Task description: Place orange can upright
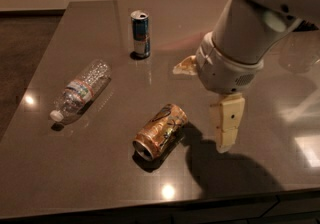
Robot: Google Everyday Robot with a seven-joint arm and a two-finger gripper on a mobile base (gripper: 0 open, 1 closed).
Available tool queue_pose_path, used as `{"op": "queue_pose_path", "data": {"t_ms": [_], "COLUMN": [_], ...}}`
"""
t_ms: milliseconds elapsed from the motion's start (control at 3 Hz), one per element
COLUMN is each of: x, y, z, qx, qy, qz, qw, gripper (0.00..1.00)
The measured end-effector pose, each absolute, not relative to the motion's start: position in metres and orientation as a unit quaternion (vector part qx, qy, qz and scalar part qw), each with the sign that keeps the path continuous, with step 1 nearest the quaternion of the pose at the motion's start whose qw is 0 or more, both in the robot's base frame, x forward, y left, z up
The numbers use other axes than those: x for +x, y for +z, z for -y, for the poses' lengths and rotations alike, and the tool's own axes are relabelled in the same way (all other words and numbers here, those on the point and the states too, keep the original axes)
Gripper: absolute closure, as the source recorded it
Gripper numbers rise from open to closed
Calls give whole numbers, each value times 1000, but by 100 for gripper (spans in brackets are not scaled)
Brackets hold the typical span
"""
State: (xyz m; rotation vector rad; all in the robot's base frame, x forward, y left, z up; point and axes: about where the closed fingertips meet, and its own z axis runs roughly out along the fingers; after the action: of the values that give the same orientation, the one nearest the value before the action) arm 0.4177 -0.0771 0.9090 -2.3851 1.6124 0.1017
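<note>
Gripper (202, 102): hangs on the large pale arm (250, 33) over the right half of the table. I see two pale fingers (227, 125) set apart with nothing between them. The lower one points down just right of the orange can and does not touch it.

Table (90, 188): dark, glossy and flat, bearing all the items below.

Water bottle (80, 90): clear plastic, on its side at the left, well apart from the can. Not wanted.

Orange can (160, 131): on its side near the front centre, lying diagonally, with one silver-rimmed end towards the near left. It is not yet upright.
- Handling, as I judge it: light, thin-walled metal with a smooth, slick skin. It is stiff enough for a moderate squeeze but apt to dent under a hard one. It is free to roll on this polished top if nudged from the side.
- Hold, as I judge it: across the round body at mid-length, jaws square to its long axis and opened wide for its girth. Then tip it onto the far end.

Blue and silver can (140, 34): slim, standing upright at the back. Leave it.
</note>
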Motion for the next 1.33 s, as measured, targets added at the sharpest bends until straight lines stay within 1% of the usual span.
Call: {"op": "queue_pose_path", "data": {"t_ms": [667,1333], "x": [402,385], "y": [882,863], "z": [27,-2], "qx": [-876,-911], "qy": [53,57], "qz": [-465,-399], "qw": [114,93], "gripper": [0,0]}}
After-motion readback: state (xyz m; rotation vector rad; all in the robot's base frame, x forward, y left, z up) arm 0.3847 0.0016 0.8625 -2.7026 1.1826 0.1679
